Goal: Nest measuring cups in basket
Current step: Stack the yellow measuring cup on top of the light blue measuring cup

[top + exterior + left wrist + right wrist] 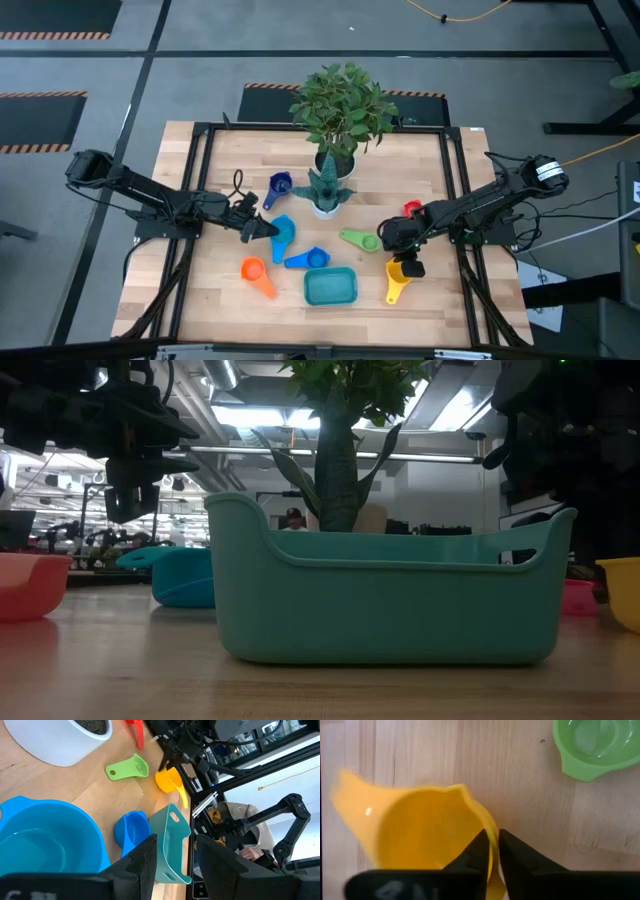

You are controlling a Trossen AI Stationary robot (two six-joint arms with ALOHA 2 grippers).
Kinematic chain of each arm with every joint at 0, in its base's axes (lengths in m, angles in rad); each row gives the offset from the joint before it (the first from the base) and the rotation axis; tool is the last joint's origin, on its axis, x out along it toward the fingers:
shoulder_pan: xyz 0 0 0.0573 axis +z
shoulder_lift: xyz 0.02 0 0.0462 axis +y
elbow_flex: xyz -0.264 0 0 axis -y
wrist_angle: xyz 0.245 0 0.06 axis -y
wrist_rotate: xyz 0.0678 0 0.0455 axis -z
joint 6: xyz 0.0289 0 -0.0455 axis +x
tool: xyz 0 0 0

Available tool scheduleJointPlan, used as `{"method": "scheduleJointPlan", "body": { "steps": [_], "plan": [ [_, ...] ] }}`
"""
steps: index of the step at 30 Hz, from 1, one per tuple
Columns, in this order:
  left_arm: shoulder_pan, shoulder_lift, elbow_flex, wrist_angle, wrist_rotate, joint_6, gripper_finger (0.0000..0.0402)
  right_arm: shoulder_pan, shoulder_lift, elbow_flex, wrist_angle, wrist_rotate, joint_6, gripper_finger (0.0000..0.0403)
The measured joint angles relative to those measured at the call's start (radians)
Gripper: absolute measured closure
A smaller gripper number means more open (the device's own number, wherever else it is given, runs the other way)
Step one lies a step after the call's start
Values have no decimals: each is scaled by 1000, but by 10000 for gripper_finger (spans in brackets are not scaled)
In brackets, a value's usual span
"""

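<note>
My right gripper (492, 837) stands near the table's right side, shut on the yellow measuring cup (397, 281). My left gripper (175, 845) hovers open just left of the big light-blue cup (284, 234), with nothing between its fingers. The teal basket (330, 287) stands on its base near the front edge. On the wood around it lie an orange cup (256, 272), a blue cup (311, 259), a green cup (360, 240), a red cup (412, 208) and a dark-blue cup (280, 184). My right gripper pinches the yellow cup's bowl wall at its rim (493, 827), one finger (475, 852) inside the bowl and the other (515, 852) outside. The fingers come from above, slanting down. Whether the cup's base is off the table, I cannot tell.
A white plant pot (326, 203) with a leafy plant (342, 105) stands at the table's far middle. Black frame rails (455, 190) run along the table's left and right sides. Bare wood lies in front of the basket.
</note>
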Motion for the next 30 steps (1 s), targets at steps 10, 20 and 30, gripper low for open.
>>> {"method": "scheduleJointPlan", "body": {
  "steps": [10, 20, 30],
  "plan": [
    [0, 0, 0, 0, -29, 36, 271, 0, 0, 45, -57, 1, 23, 387],
    [0, 0, 0, 23, -100, 148, 271, 0, -1, 364, -310, 141, -4, 388],
    [-57, 29, 83, 94, -239, 209, 271, -4, -2, 597, -450, 484, 1, 387]
  ]
}}
